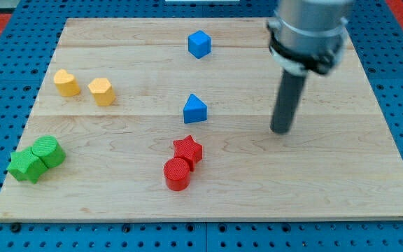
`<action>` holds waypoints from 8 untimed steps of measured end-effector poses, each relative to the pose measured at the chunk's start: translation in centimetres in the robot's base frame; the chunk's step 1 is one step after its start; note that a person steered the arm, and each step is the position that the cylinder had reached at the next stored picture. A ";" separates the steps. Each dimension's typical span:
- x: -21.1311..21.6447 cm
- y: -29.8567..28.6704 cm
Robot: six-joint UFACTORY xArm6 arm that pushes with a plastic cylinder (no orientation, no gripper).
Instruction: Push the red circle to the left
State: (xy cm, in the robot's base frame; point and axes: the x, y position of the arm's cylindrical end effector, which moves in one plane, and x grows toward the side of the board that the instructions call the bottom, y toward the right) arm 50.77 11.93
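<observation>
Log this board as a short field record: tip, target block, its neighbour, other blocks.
tip: my tip at the view's right, apart from all blocks
target: red circle, bottom centre
neighbour: red star, touching the circle's upper right
blue: cube at top, triangle mid-board
yellow: two blocks, upper left
green: two blocks, touching, lower left

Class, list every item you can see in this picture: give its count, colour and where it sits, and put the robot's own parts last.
Board: one, pale wood, fills most of view.
Blue cube: one, top centre.
Blue triangle: one, centre.
Yellow blocks: two, upper left, heart-like and hexagon, side by side.
Green blocks: two, lower left, touching, star-like and round.
Red star: one, lower centre.
Red circle: one, touching the star's lower left.
My tip: one, dark rod, right of the blue triangle, apart from all blocks.
</observation>
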 end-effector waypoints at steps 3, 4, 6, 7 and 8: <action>7.4 -15.9; 7.2 -22.6; 8.3 -15.1; 5.9 -15.6; 5.4 -19.2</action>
State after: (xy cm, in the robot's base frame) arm 56.20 -7.25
